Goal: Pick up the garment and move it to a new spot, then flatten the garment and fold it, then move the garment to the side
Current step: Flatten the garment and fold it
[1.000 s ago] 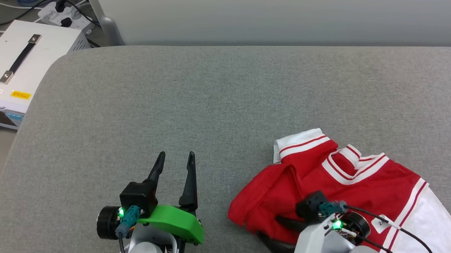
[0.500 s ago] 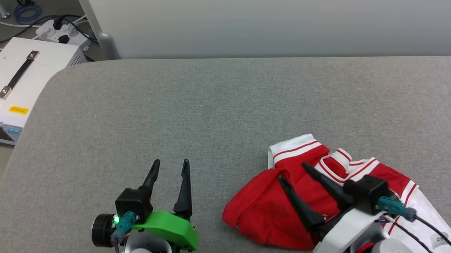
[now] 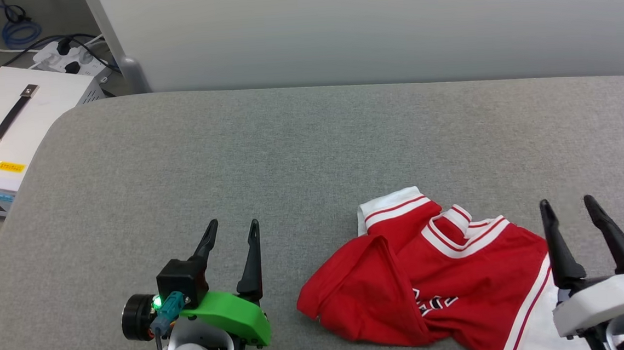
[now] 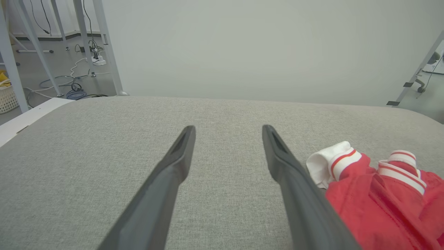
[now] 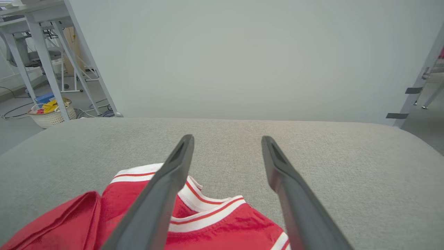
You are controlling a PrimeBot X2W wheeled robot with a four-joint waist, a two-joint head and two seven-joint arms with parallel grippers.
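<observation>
change since half a second ago: right claw [image 3: 566,202] now off the cloth, at the right edge of the garment [image 3: 451,275]; before, poised over its red middle. chest print [image 3: 436,303] now uncovered. left claw [image 3: 233,227] in the same pose as before. head camera shifted a little as well, so the whole scene sits differently in that view.
garment place: rumpled on the grey worktop [image 3: 288,154], on the near side and right of centre, between the two claws.
garment direction: collar [image 3: 462,236] toward the far edge of the worktop, hem end toward the near left, in the red folds.
garment long axis: sleeve to sleeve, slanting from far left to near right.
garment lie: one white striped cuff [image 3: 391,208] at the far left corner, a loose red fold bunched on the left, a white side stripe [image 3: 529,302] down the right.
left claw state: fingers parted, nothing between them, above bare worktop left of the garment and apart from it.
right claw state: fingers parted about as wide, gripping nothing; in the right wrist view its left finger crosses in front of the collar, contact impossible to tell.
surroundings: white box [image 3: 17,124] with a black handle on the floor off the far left corner; pale wall behind.
</observation>
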